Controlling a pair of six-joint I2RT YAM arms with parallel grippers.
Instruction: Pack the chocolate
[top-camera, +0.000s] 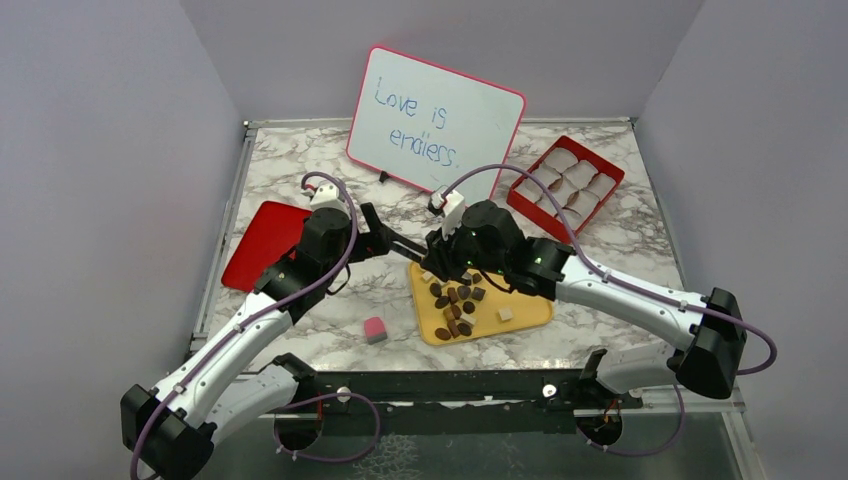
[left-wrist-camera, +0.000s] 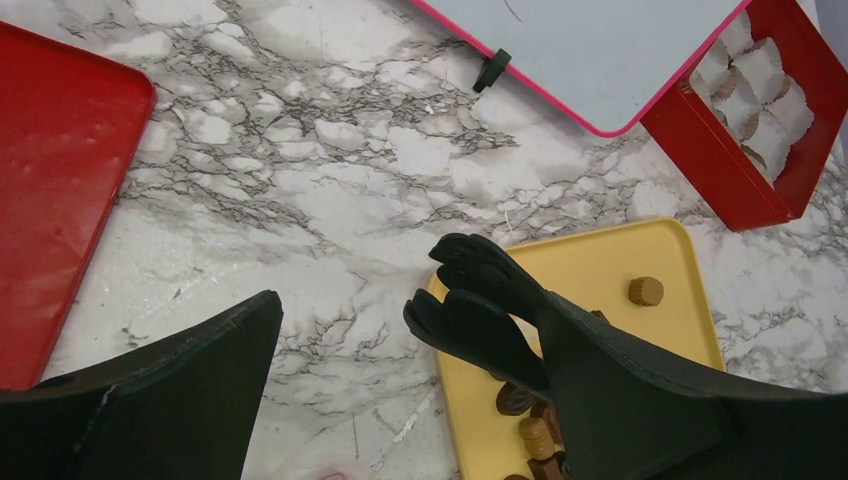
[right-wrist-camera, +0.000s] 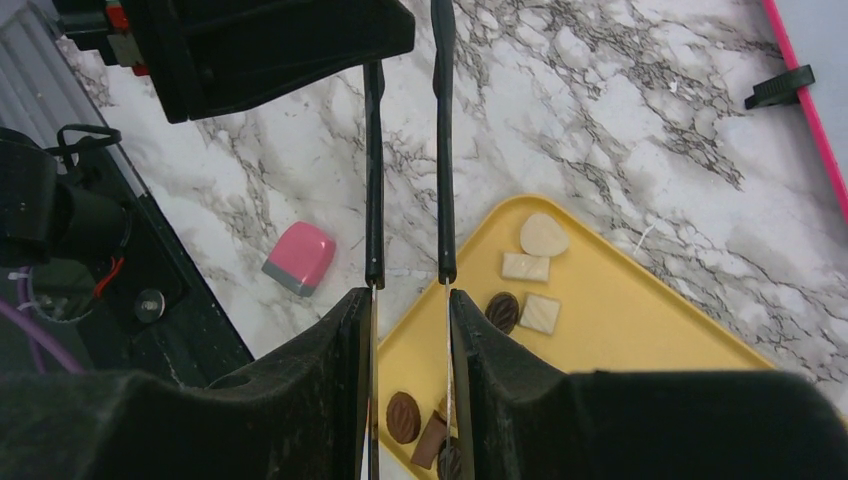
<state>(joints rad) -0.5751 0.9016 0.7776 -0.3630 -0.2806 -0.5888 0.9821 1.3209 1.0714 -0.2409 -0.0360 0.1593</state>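
Observation:
The chocolate (top-camera: 455, 305), mostly dark brown with a few cream and tan pieces, lies on a yellow tray (top-camera: 520, 312). My right gripper (top-camera: 437, 258) hovers over the tray's far left corner. It is shut on a pair of tongs (right-wrist-camera: 441, 150), whose two thin arms run out between its fingers (right-wrist-camera: 480, 360). The tongs' black scalloped heads (left-wrist-camera: 480, 300) sit beside the right finger of my left gripper (left-wrist-camera: 400, 315), which is open and grips nothing. Cream squares (right-wrist-camera: 525, 267) and a dark oval (right-wrist-camera: 502, 310) lie below the tongs. A tan round (left-wrist-camera: 645, 291) sits alone on the tray (left-wrist-camera: 600, 260).
A red box (top-camera: 566, 185) lined with white paper cups stands at the back right. A flat red lid (top-camera: 262, 243) lies at the left. A whiteboard (top-camera: 435, 120) leans at the back. A pink-and-grey cube (top-camera: 375, 329) sits on the marble left of the tray.

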